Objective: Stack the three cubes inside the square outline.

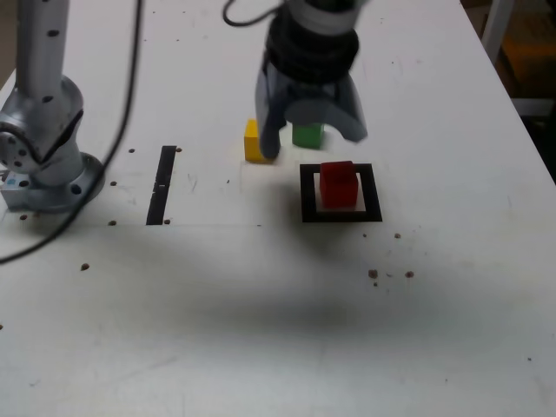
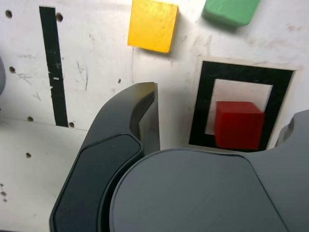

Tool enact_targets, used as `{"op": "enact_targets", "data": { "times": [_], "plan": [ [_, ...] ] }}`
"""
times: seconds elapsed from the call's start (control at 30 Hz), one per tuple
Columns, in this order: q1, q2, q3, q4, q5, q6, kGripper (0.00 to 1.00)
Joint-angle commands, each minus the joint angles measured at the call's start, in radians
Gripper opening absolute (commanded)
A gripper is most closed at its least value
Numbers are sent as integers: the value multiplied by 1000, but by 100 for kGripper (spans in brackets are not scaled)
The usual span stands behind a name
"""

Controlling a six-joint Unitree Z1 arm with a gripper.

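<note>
1. White tabletop (image 1: 261,330), scuffed and dotted with small dark specks; nearest stretch bare but for a broad soft shadow.
2. Square outline (image 1: 340,215) of black tape, right of centre in the exterior view. Contents: red cube (image 1: 338,184) only, standing on the white centre, set toward one side of it in the wrist view rather than dead centre. First layer judged done.
3. Straight black tape strip (image 1: 162,184) well apart toward the exterior view's left; not a target, to be ignored.
4. Gripper (image 1: 311,139) above and just behind the outline, jaws spread wide, nothing held between them.
5. Yellow cube (image 1: 254,141) just behind the left jaw in the exterior view, partly masked by it; green cube (image 1: 307,134) showing through the gap between the jaws. Both outside the outline, close together yet apart.
6. Step in hand, as judged: fetch a second cube. Recommended:
   - keep jaws wide until they straddle one cube only;
   - square jaws to flat faces, not corners;
   - avoid nudging the neighbouring cube or the red one;
   - lower level onto the red cube, edges aligned, then release gently.
7. Risk: off-centre placement, toppling.
</note>
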Motion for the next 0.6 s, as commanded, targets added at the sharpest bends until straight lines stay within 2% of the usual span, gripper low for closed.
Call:
{"op": "enact_targets", "data": {
  "times": [0.0,0.1,0.2,0.4,0.57],
  "plan": [
    [23,-65,81,-15,34,16,99],
    [59,-142,205,-73,69,53,99],
    [87,-190,296,-135,85,91,99],
    [133,-205,392,-206,91,157,99],
    [149,-184,409,-222,87,196,97]
  ]
}}
